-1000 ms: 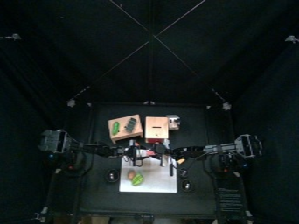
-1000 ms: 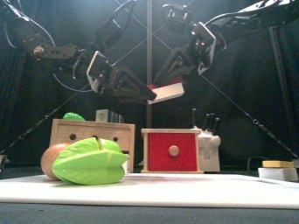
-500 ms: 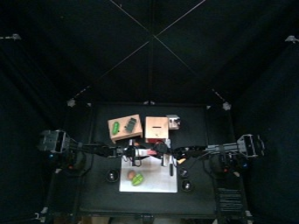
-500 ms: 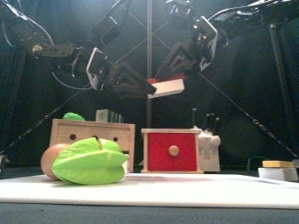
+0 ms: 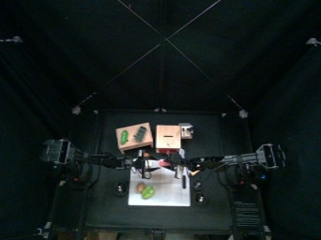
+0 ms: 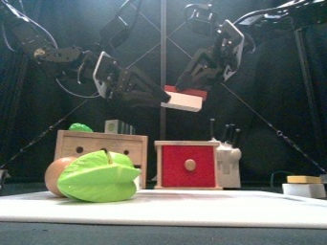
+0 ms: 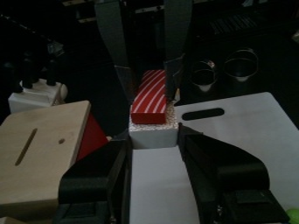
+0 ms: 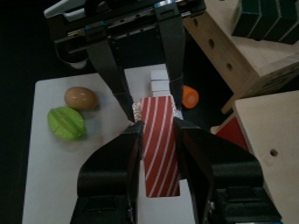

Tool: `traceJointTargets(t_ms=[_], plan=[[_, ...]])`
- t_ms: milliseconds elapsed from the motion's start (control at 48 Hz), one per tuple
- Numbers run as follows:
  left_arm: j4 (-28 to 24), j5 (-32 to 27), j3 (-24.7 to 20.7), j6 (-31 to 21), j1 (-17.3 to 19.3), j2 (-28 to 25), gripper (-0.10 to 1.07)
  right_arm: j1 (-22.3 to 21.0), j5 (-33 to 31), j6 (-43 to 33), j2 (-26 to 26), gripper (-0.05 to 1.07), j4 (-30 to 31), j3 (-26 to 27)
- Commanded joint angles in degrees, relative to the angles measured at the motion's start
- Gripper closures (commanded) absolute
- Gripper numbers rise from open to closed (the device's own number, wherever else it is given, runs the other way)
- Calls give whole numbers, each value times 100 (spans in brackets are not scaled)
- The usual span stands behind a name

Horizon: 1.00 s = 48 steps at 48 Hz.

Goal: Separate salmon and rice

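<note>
A sushi piece hangs in the air above the white board, held between my two grippers. In the left wrist view its red-striped salmon (image 7: 152, 92) lies on a white block of rice (image 7: 153, 133). My left gripper (image 7: 153, 147) is shut on the rice from both sides. The right gripper (image 8: 158, 144) is shut on the salmon (image 8: 159, 166), its jaws flanking the strip, with the rice (image 8: 158, 83) beyond it. In the front view the piece (image 6: 186, 98) is tilted, with the left gripper (image 6: 153, 95) beside it and the right gripper (image 6: 202, 81) above.
Below stands a white cutting board (image 6: 217, 207) with a green lumpy item (image 6: 99, 177) and a brown egg-like thing (image 6: 54, 176). Behind it are a tan wooden box (image 6: 99, 148), a red-fronted box (image 6: 189, 165) and a knife block (image 6: 228, 161).
The held piece has tilted a little and shifted slightly to the right. Both grippers keep their hold on it.
</note>
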State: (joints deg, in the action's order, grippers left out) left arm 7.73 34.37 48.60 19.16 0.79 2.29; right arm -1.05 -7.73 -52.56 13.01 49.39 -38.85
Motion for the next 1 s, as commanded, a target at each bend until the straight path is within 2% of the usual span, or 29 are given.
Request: traceJointTargets(t_ms=[0, 500, 979], plan=[[9, 132, -9, 9, 9, 114, 39, -26, 9, -9, 53, 50, -26, 97], [26, 185, 272, -9, 18, 352, 39, -62, -114, -9, 255, 50, -193, -35], [35, 193, 255, 0, 18, 352, 39, -62, -105, 0, 220, 50, -237, -62]])
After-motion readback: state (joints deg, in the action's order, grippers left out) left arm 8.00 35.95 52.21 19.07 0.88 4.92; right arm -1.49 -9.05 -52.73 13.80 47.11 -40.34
